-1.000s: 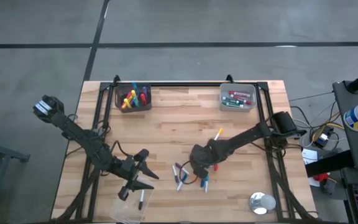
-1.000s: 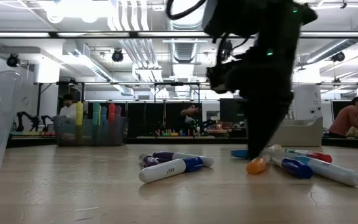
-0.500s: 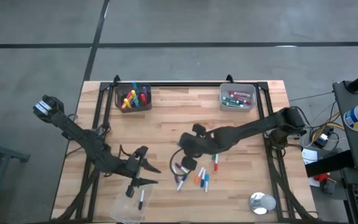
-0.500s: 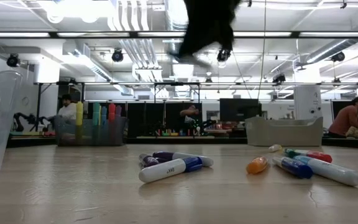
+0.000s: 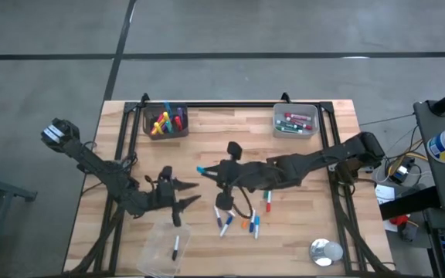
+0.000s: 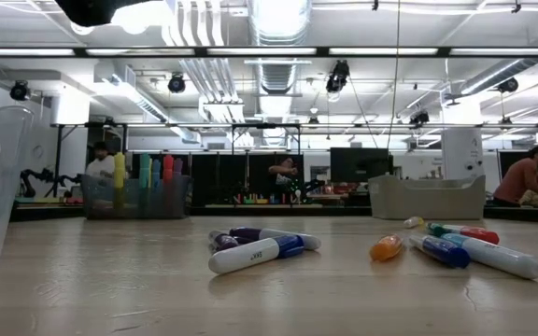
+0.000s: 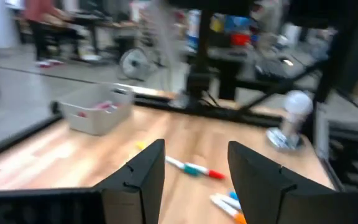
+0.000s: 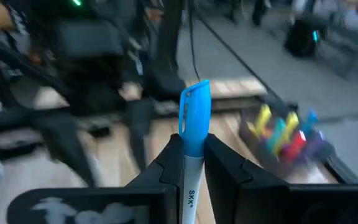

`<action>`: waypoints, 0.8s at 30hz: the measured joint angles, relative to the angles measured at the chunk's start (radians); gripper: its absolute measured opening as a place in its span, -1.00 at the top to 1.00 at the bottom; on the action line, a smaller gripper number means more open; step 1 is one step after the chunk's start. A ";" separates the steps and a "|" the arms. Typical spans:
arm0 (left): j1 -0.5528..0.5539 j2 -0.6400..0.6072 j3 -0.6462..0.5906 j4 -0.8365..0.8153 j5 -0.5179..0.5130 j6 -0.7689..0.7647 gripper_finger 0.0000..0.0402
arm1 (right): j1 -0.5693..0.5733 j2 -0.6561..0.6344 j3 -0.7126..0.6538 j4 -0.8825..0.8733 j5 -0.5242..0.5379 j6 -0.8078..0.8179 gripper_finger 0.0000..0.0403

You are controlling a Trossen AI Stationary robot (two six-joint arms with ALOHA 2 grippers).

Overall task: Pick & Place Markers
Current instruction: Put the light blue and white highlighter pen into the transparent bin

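The right pincer [image 5: 207, 171] was clamped on a blue-capped marker [image 8: 193, 121], raised above mid-tabletop [image 5: 207, 135]. The grip sat at the cap end of the barrel, so in my judgement a sharp swing could tilt or drop it. The left pincer [image 5: 185, 194], fingers spread and empty, stood just beside it, so contact between the arms was possible. Loose markers [image 5: 238, 220] lay below. A clear cup [image 5: 163, 251] stood at the near edge. Open room lay toward the left bin [image 5: 165, 122] and the right bin [image 5: 294, 122].
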 joint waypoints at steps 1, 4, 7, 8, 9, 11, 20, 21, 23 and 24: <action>0.002 0.000 0.000 0.012 -0.028 0.000 0.16 | 0.005 0.002 0.000 0.030 -0.006 -0.014 0.81; 0.014 0.000 0.000 0.075 -0.071 0.017 0.16 | 0.017 0.016 -0.001 0.119 -0.043 -0.048 0.81; 0.022 0.000 0.000 0.137 -0.045 0.068 0.16 | 0.019 0.030 -0.002 0.170 -0.047 -0.067 0.81; 0.022 0.000 0.000 0.157 -0.028 0.085 0.16 | 0.019 0.031 -0.002 0.177 -0.047 -0.069 0.81; 0.023 0.000 0.000 0.175 -0.012 0.099 0.16 | 0.018 0.034 -0.002 0.193 -0.050 -0.068 0.81; 0.025 0.000 0.000 0.214 0.012 0.126 0.16 | 0.017 0.042 -0.002 0.216 -0.070 -0.069 0.81; 0.041 0.000 0.000 0.283 0.094 0.167 0.16 | 0.023 0.095 -0.002 0.289 -0.093 -0.084 0.81; 0.042 0.000 0.000 0.279 0.094 0.166 0.16 | 0.023 0.096 -0.002 0.287 -0.093 -0.086 0.81; 0.041 0.000 0.000 0.268 0.100 0.165 0.19 | 0.023 0.098 -0.002 0.284 -0.093 -0.088 0.81; 0.041 0.000 0.000 0.264 0.104 0.164 0.21 | 0.023 0.098 -0.002 0.284 -0.093 -0.088 0.81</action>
